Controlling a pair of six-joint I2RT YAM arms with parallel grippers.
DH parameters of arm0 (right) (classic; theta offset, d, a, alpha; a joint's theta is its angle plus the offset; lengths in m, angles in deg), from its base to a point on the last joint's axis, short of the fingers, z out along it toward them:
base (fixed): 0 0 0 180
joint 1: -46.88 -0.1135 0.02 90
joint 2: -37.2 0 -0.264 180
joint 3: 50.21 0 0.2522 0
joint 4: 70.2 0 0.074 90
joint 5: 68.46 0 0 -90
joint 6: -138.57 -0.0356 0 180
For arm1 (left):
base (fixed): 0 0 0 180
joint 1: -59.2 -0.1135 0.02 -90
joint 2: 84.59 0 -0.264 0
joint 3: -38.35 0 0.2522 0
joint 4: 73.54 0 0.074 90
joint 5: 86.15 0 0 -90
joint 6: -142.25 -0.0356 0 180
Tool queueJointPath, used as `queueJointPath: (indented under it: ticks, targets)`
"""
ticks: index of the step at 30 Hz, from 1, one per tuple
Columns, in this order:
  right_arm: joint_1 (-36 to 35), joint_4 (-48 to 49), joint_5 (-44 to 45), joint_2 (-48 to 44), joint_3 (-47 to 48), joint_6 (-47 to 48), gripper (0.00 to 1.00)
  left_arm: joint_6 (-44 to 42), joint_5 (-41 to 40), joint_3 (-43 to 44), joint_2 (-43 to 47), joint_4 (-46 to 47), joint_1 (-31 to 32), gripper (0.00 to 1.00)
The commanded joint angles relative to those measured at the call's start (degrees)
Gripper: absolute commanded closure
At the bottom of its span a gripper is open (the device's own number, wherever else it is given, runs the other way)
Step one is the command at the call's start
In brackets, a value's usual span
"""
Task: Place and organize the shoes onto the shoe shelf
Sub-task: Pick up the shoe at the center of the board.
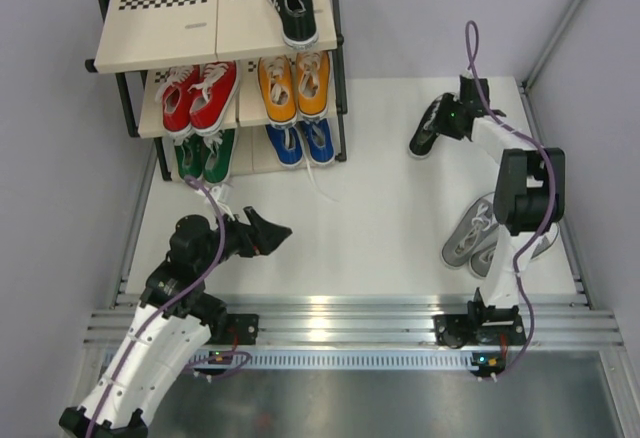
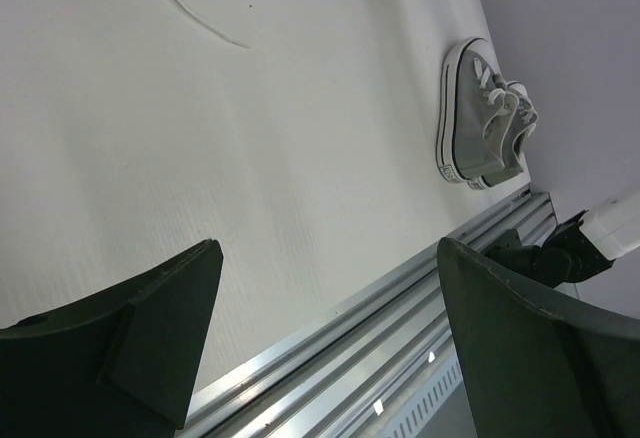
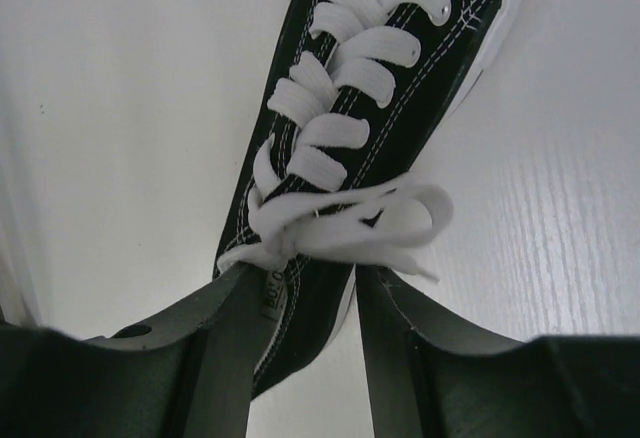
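**Right wrist view, centre.** My R gripper (image 3: 305, 288) is narrowed onto the heel end of a black shoe (image 3: 455, 18), one finger (image 3: 215, 338) over the opening and one outside the collar; the shoe lies on the white table (image 3: 120, 108), toe toward the frame's top. Canvas black w/ white stitching, white flat laces tied in a loose bow, white sole edge.

**Top view, upper right.** Same R gripper (image 1: 440, 123) and black shoe (image 1: 424, 133), well apart from the shoe shelf (image 1: 160, 18).

**Top view, lower left.** My L gripper (image 1: 270, 230) stands wide over the table (image 1: 380, 208), holding nothing.

**Top view, right of centre.** Grey pair (image 1: 475, 238) lies side by side, partly hidden by my R arm.

**Top view, upper left.** Shelf has a black tube frame and pale boards w/ checkered strips.
- Top board: other black shoe (image 1: 293, 3), right end.
- Mid board: red pair (image 1: 198, 93) on the left, orange pair (image 1: 293, 86) on the right.
- Lowest board: green pair (image 1: 205, 153) on the left, blue pair (image 1: 302, 143) on the right.

All have white laces.

**Left wrist view.** L gripper (image 2: 330, 258) has its jaws far apart above bare table; grey pair (image 2: 485, 128) is at upper right.
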Motion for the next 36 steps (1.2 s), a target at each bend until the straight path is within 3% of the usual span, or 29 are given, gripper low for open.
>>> queueJointPath:
  ticks: [1, 5, 12, 20, 27, 36]
  targets:
    - [0.75, 0.69, -0.78, 3.46, 4.94, -1.46, 0.59, 0.31, 1.05, -0.35, 0.49, 3.16, -0.18, 0.06]
    - [0.75, 0.78, -2.54, 5.05, 6.08, -1.72, 0.67, 0.48, 1.23, -0.79, 0.40, 3.25, -0.09, 0.07]
    - [3.82, 5.51, -9.04, 0.15, 0.73, -2.86, 0.99, 1.71, 2.63, -1.06, -1.00, 4.30, -0.09, 0.07]
    - [5.41, 6.40, -22.73, -12.25, -11.29, -1.38, 1.00, 3.55, 4.21, -1.32, -2.94, 5.97, -0.09, 0.08]
    - [4.44, 0.79, -31.10, -26.21, -21.41, 6.79, 1.00, 5.75, 2.29, -1.67, -4.69, 8.07, 1.92, 0.09]
    - [-0.22, -0.02, -35.85, -37.30, -30.21, 10.49, 1.00, 7.33, -10.27, 0.52, -12.25, 15.45, 15.36, 0.09]
